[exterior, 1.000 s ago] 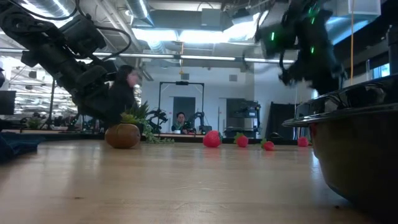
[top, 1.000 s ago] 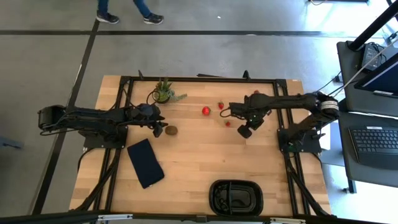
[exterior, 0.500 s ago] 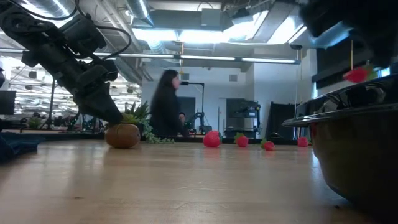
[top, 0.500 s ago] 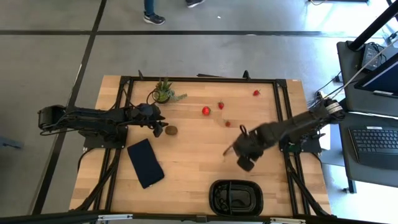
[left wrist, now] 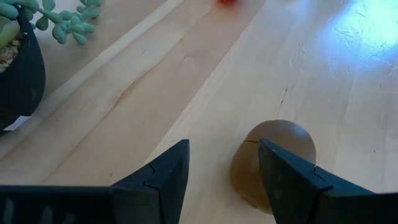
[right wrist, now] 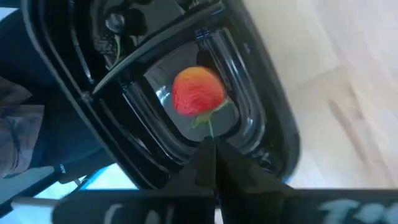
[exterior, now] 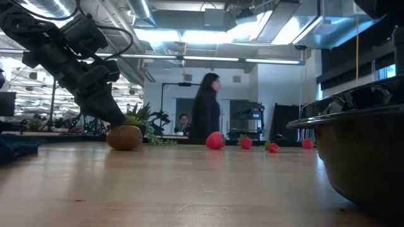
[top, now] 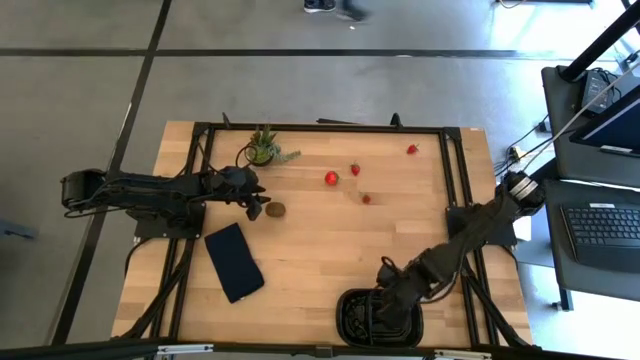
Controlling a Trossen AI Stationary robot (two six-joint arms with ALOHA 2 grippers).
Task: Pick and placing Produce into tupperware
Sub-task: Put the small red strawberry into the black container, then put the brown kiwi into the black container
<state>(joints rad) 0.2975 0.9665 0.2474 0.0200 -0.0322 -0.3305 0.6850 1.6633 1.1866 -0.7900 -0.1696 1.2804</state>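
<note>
The black tupperware tray (top: 380, 316) sits at the table's near edge and shows as a dark wall (exterior: 363, 157) in the low view. My right gripper (top: 388, 288) hangs over it, shut on a red strawberry (right wrist: 198, 92) that is above a tray compartment (right wrist: 186, 134). My left gripper (left wrist: 224, 168) is open and low beside the brown kiwi (top: 276, 209), which rests on the table partly behind one finger (left wrist: 292, 180). Three strawberries (top: 331, 178), (top: 354, 170), (top: 366, 198) lie mid-table and another (top: 411, 149) lies by the far right frame. My right gripper pinches the strawberry's thin green stem (right wrist: 208, 127) between its shut fingertips, coming from above. The fruit is lifted clear and hangs past the fingertips over the tray. My left gripper has one finger close against the kiwi (left wrist: 273, 155); whether it touches, I cannot tell.
A spiky green potted plant (top: 262, 148) stands at the far left, close to my left gripper. A flat navy slab (top: 234, 262) lies near the left side. A black frame (top: 450, 180) borders the tabletop. A person (exterior: 207, 107) walks in the room behind.
My right gripper has swept from beside the mid-table strawberries toward the near edge, carrying a strawberry, and now hangs over the tray. My left arm has kept still. A person has walked across the room behind.
</note>
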